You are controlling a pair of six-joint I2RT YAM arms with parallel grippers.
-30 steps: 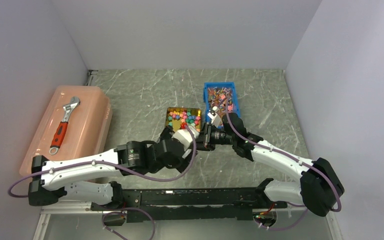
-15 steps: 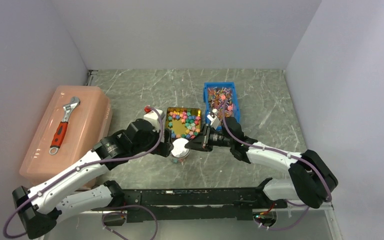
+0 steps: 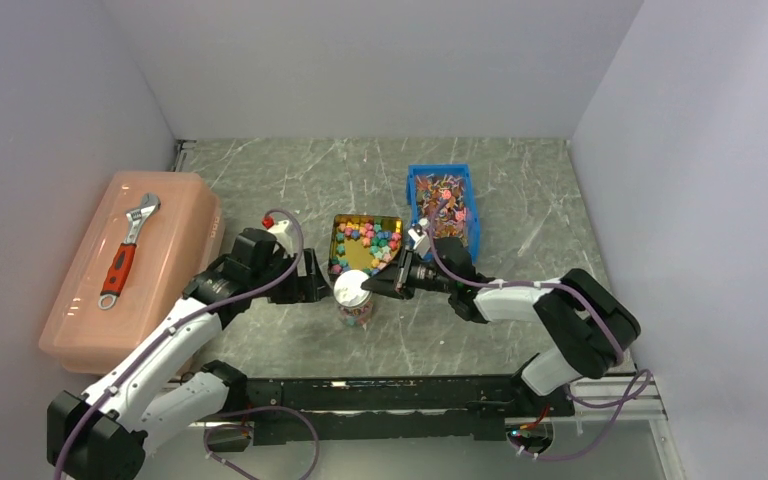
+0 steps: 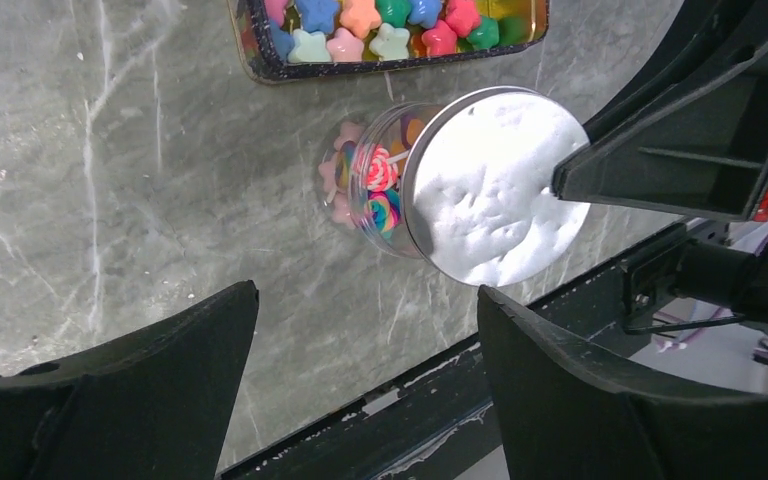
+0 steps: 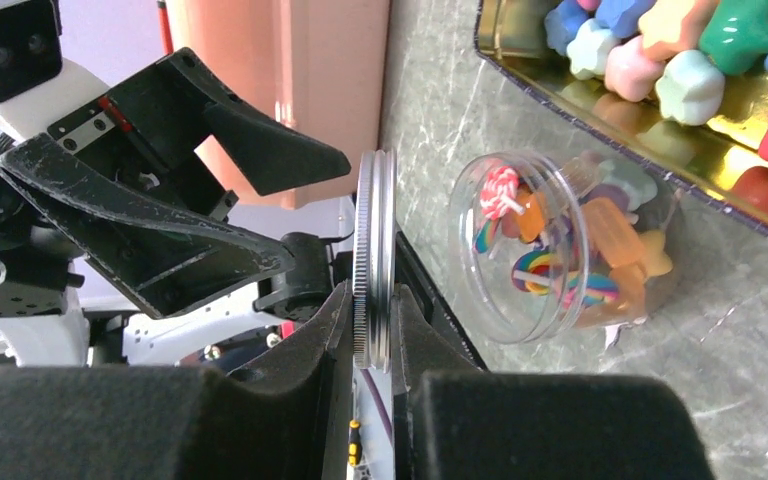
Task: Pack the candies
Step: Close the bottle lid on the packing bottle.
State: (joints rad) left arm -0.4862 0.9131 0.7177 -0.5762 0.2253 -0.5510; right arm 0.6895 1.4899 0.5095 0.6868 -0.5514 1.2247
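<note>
a grey marbled table [image 3: 290, 180] is enclosed by plain pale walls. a pink box [image 3: 160, 250] is set at its left side, and a wrench [image 3: 128, 248] with a red handle is laid on top of it. near the middle, a gold tray [image 3: 337, 226] is filled with candies [image 3: 370, 238] in pink, blue, green, yellow and red. just right of the tray, a blue bin [image 3: 412, 180] is packed with small mixed-colour pieces that cannot be told apart.

a clear jar [image 5: 630, 200] is stood on the table just on the near side of the tray, apart from it. more candies, some striped and swirled, are seen through its wall.

a round lid [image 4: 495, 185], white on top with a ribbed metal rim, is pinched by its edge in the right gripper [image 5: 373, 310]. it is held over the jar's mouth, and in the right wrist view a gap is seen between lid and jar.

the left gripper [image 4: 368, 300] is spread wide and nothing is held in it. it is poised just left of the jar, with neither finger touching the jar.
</note>
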